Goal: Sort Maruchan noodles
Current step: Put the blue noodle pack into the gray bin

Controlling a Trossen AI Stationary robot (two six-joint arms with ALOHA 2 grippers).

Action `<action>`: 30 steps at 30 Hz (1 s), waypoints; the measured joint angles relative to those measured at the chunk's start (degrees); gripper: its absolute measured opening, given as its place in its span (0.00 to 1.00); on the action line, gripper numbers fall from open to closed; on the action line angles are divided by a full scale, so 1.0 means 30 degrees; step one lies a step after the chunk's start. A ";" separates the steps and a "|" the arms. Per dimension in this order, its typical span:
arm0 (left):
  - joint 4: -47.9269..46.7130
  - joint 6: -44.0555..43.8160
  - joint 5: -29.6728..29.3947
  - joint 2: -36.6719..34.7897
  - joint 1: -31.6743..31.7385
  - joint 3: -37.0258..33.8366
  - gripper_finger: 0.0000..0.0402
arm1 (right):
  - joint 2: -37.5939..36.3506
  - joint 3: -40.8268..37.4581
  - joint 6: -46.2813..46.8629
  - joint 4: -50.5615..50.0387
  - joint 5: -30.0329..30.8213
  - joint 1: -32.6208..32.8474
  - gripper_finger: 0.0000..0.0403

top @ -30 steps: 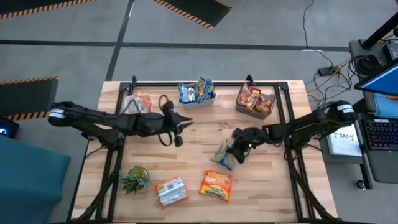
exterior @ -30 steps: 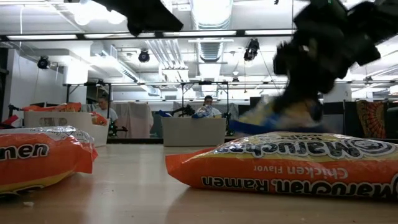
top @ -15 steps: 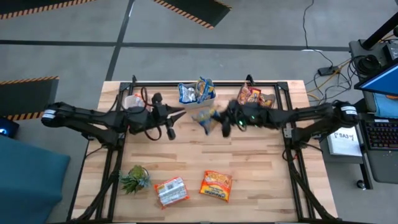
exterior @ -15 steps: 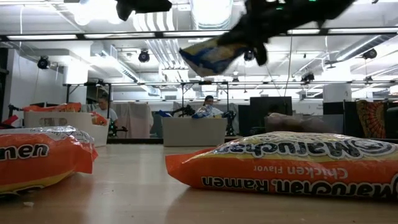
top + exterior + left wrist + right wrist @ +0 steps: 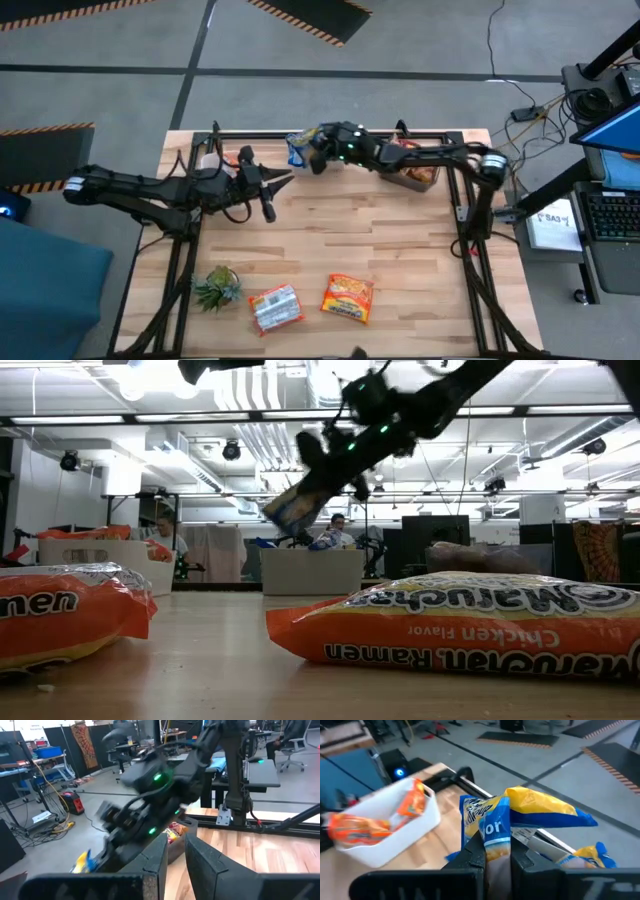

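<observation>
My right gripper (image 5: 313,150) reaches across to the table's far edge and is shut on a blue-and-yellow Maruchan packet (image 5: 294,508), held high above the middle bin (image 5: 322,152), which has other blue packets in it. My left gripper (image 5: 278,186) hovers left of the table's middle, fingers slightly apart, holding nothing. An orange packet (image 5: 347,297) and a white-and-red packet (image 5: 275,307) lie flat on the wood near the table's near edge. The far left bin (image 5: 218,162) and the far right bin (image 5: 412,162) hold orange packets. My right gripper pinches the blue-and-yellow packet between its two fingers (image 5: 476,854) at the packet's lower blue part (image 5: 493,831). The packet is lifted clear of the table. In the low view it hangs slanting below the gripper (image 5: 320,468).
A small green plant (image 5: 217,287) stands at the near left corner. A black frame (image 5: 300,133) runs along the far edge and down both sides of the table. People sit at desks in the room beyond. Bare wood lies between the arms.
My right gripper has carried the blue-and-yellow packet up from the table's middle, toward the far edge and leftward, to above the middle bin. My left gripper has drawn back a little toward the table's left and far side.
</observation>
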 joint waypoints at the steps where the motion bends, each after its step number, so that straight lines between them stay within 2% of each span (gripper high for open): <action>1: -0.0090 -0.0028 0.0000 -0.0034 0.0000 0.0000 0.12 | 0.0623 0.0529 -0.0006 -0.0112 0.0013 -0.0120 0.04; 6: -0.0531 -0.0349 0.0000 -0.0115 0.0000 0.0000 0.12 | 0.2950 0.2798 0.0162 -0.1698 0.0017 -0.0680 0.06; 12: -0.1016 -0.0837 0.0007 -0.0107 0.0000 -0.0015 0.12 | 0.4402 0.4909 0.0107 -0.4395 0.0500 -0.1007 0.19; 17: -0.1098 -0.0855 0.0015 -0.0107 0.0000 -0.0029 0.12 | 0.4205 0.5852 -0.0248 -0.7684 0.1569 -0.1283 0.34; 22: -0.1176 -0.0865 0.0008 -0.0107 0.0000 -0.0099 0.12 | 0.2694 0.6050 -0.0716 -0.9523 0.2566 -0.1379 0.43; 26: -0.1188 -0.1138 0.0012 0.0028 0.0000 -0.0371 0.12 | 0.1710 0.6050 -0.0886 -0.9548 0.2419 -0.1358 0.44; 30: -0.0705 -0.1231 0.0007 0.0122 0.0000 -0.0615 0.12 | 0.1897 0.5969 -0.1569 -0.7262 0.2360 -0.1365 0.37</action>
